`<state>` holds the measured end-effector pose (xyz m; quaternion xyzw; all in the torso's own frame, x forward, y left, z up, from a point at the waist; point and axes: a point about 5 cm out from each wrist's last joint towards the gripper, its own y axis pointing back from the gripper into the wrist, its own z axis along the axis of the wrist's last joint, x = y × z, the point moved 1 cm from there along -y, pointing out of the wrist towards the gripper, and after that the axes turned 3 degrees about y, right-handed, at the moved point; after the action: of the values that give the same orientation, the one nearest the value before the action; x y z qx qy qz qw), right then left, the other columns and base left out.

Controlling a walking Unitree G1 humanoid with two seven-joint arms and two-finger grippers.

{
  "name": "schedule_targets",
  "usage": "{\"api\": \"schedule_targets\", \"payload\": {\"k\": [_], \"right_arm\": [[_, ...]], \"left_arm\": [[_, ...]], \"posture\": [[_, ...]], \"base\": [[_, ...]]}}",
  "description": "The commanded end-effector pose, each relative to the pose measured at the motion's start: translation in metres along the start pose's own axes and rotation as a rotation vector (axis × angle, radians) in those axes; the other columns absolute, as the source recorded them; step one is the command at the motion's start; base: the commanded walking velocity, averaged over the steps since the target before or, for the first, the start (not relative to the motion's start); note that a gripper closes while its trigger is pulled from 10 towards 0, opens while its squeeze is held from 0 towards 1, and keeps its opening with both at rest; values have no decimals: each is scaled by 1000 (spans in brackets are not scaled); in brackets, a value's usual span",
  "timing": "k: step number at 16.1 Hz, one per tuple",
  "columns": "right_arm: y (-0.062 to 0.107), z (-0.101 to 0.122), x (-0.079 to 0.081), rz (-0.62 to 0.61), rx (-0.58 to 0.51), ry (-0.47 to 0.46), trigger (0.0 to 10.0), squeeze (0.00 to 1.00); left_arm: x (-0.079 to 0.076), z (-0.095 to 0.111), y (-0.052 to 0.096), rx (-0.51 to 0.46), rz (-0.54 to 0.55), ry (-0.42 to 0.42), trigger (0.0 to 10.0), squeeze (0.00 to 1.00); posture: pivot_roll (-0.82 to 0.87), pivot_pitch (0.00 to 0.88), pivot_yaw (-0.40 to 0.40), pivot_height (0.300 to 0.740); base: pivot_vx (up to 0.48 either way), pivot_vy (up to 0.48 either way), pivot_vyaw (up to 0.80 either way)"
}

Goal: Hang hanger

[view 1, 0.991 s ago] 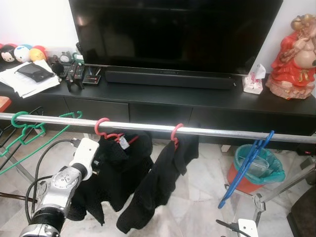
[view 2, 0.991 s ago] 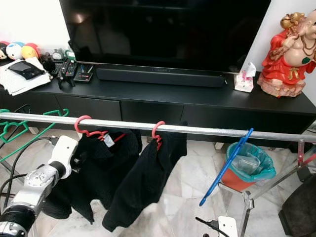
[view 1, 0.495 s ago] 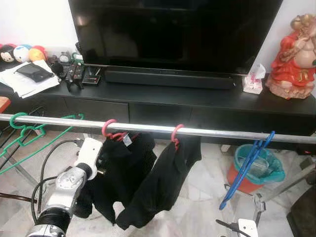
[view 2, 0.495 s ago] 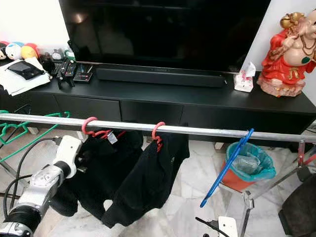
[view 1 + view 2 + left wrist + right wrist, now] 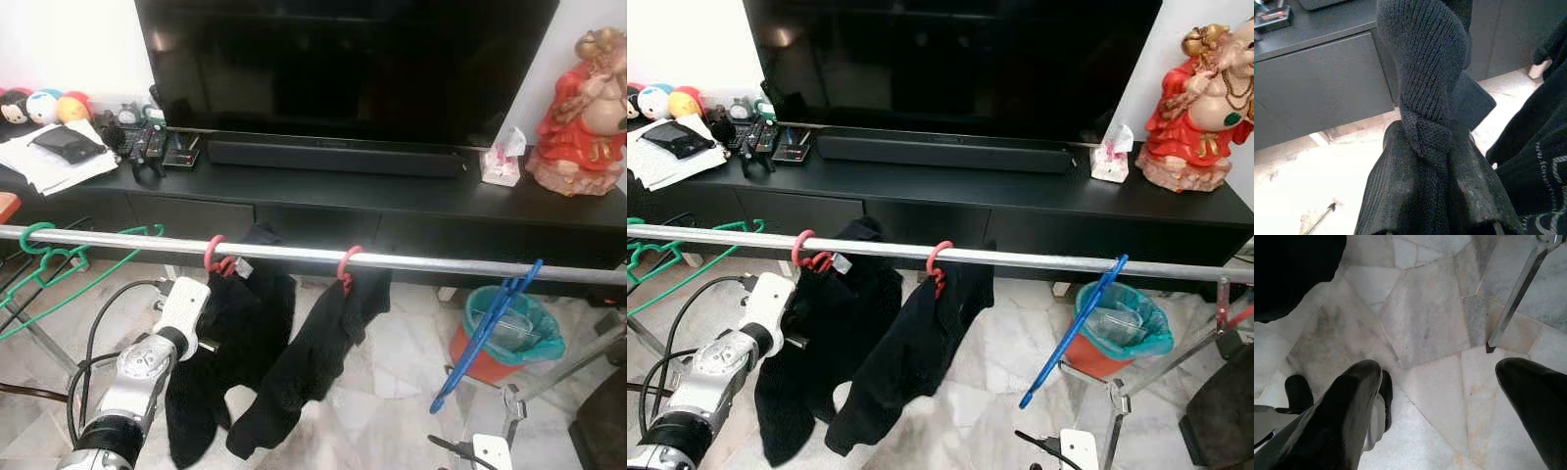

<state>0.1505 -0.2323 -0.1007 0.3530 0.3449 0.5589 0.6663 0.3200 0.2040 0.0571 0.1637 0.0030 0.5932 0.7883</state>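
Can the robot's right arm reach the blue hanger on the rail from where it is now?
Probably yes: the right end effector hangs open above the floor, the blue hanger hangs on that side, and nothing stands between them.

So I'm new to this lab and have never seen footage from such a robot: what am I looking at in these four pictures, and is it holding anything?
This is a walking humanoid robot with two silver arms, each ending in a gripper with two long black fingers. The two wide pictures come from a stereo camera on its head, looking forward and down. They show a metal rail in front of a black TV cabinet. On the rail hang two pink hangers carrying black garments, a green hanger and a blue hanger.

The other two pictures come from cameras on the wrists, looking along the fingers. The left gripper is shut on the black knitted garment that hangs from the left pink hanger. The right gripper hangs low and open above the marble floor, holding nothing.
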Motion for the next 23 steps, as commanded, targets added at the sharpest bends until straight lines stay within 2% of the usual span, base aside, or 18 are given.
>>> {"api": "schedule_targets", "payload": {"k": [1,6,8,9,10,11,12,14,17,18,19,21,22,23], "right_arm": [[1,-2,-3,-11,2,-10,10000,0],[1,-1,-3,-12,2,-5,10000,0],[1,-1,-4,-12,1,-7,10000,0],[1,-1,-4,-11,0,-8,10000,0],[1,-1,-4,-11,0,-8,10000,0],[1,-1,-4,-11,1,-9,10000,0],[1,-1,-4,-10,1,-7,10000,0],[1,-1,-3,-9,1,-6,10000,0],[1,-1,-4,-10,1,-4,10000,0],[1,-1,-4,-8,3,3,10000,0],[1,-1,-4,-7,3,4,10000,0],[1,-2,-3,-6,6,10,10000,0],[1,-2,-3,-9,10,13,10000,0],[0,-2,-2,-10,10,9,10000,0]], "left_arm": [[-1,-1,2,-14,28,-5,0,0],[9,25,10,-209,171,28,0,0],[9,33,15,-270,188,35,0,0],[7,37,23,-312,186,23,0,0],[7,37,25,-315,184,17,863,0],[5,32,35,-309,164,-3,9216,0],[2,25,41,-286,137,-28,10000,0],[0,1,61,-202,108,-83,10000,0],[3,-26,90,-114,140,-80,10000,0],[1,-43,102,-52,147,-79,10000,0],[0,-47,106,-36,147,-80,10000,0],[-9,-92,113,178,137,-45,10000,0],[-11,-117,113,314,164,-30,10000,0],[-9,-131,113,392,211,6,10000,0]], "posture": [[-37,0,-55,732],[-31,0,-59,732],[-29,0,-59,732],[-29,0,-58,732],[-28,0,-57,732],[-23,0,-59,732],[-20,0,-58,732],[-19,0,-57,732],[-7,0,-60,732],[3,0,-62,732],[3,0,-62,732],[1,0,-59,732],[-2,0,-58,732],[-13,0,-56,732]], "base": [[0,0,0],[0,0,0],[0,0,0],[0,0,0],[0,0,0],[0,0,0],[0,0,0],[0,0,0],[0,0,0],[0,0,0],[0,0,0],[0,0,0],[0,0,0],[0,0,0]]}}
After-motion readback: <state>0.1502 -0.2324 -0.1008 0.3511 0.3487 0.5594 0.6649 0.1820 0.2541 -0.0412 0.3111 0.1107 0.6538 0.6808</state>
